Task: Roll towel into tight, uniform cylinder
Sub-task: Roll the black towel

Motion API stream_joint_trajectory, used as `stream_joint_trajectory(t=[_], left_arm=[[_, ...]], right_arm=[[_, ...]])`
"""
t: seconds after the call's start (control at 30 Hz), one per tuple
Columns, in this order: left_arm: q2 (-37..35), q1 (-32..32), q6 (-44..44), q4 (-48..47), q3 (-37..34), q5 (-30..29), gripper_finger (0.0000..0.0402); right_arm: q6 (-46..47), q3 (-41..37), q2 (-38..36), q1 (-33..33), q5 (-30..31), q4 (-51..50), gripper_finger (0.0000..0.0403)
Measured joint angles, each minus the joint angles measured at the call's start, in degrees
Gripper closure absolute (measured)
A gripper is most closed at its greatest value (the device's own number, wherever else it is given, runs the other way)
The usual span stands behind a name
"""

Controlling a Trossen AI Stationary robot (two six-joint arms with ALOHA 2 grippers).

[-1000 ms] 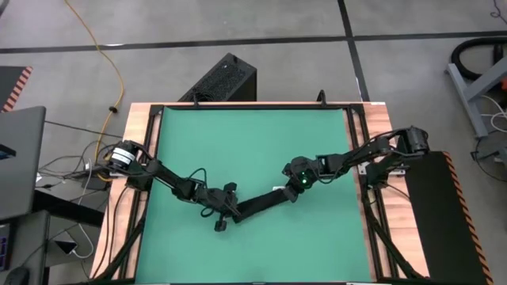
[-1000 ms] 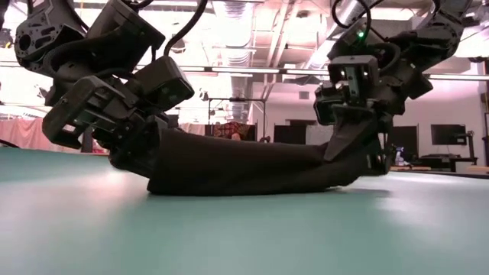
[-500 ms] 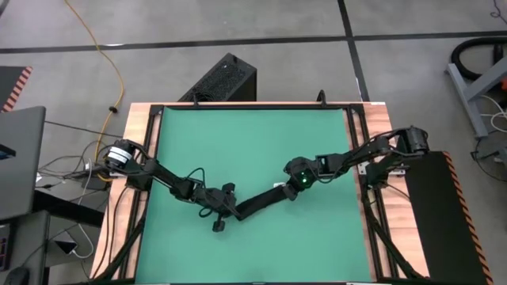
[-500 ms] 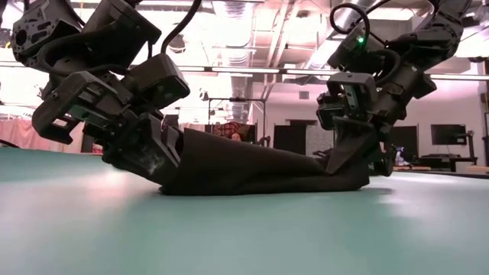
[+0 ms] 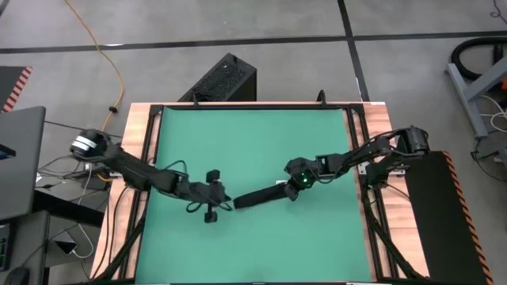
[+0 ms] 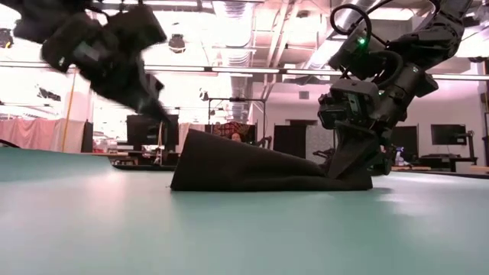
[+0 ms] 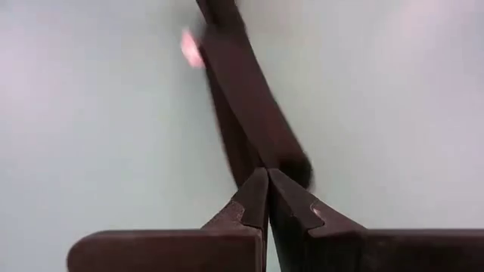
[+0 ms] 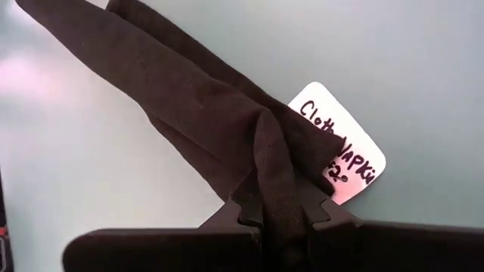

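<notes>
The black towel (image 5: 261,196) lies as a long, narrow, loosely rolled bundle on the green mat (image 5: 253,142), slanting from centre toward the left. In the low view the towel (image 6: 252,164) rests on its underside, its left end standing up in a peak. A white tag (image 8: 340,147) sticks out at its right end. My right gripper (image 5: 288,191) is shut on that end. My left gripper (image 5: 226,203) is shut, holds nothing, and hangs above the mat just left of the towel's left end (image 7: 295,162). My right gripper pinches the towel's bunched right end (image 8: 278,193) between its two fingers, right beside the white tag. A single narrow fold passes between the fingers. The fingers slant down from the table's right side, along the bundle. That end sits low by the mat (image 6: 348,182); the rest lies slack.
A black ribbed box (image 5: 226,79) stands on the floor beyond the table's far edge. A wooden rim (image 5: 135,158) and black rails frame the mat. A yellow cable (image 5: 111,71) and a laptop (image 5: 20,158) are off to the left. Open mat lies far and near.
My left gripper, shut all along, has come off the towel's left end, risen and drawn back toward the table's left edge. The towel's left end now stands free in a peak on the mat. My right gripper has kept its hold in place.
</notes>
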Motion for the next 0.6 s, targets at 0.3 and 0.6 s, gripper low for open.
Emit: stream_joint_trajectory(t=[0.3, 0.6], left_arm=[[8.43, 0.78, 11.86, 12.92, 7.47, 1.89, 0.0401], [24.43, 0.82, 13.76, 0.93, 19.64, -1.88, 0.0402]], right_arm=[[-0.67, 0.00, 0.02, 1.05, 0.72, 0.19, 0.0367], [-1.07, 0.00, 0.04, 1.07, 0.71, -0.01, 0.0367]])
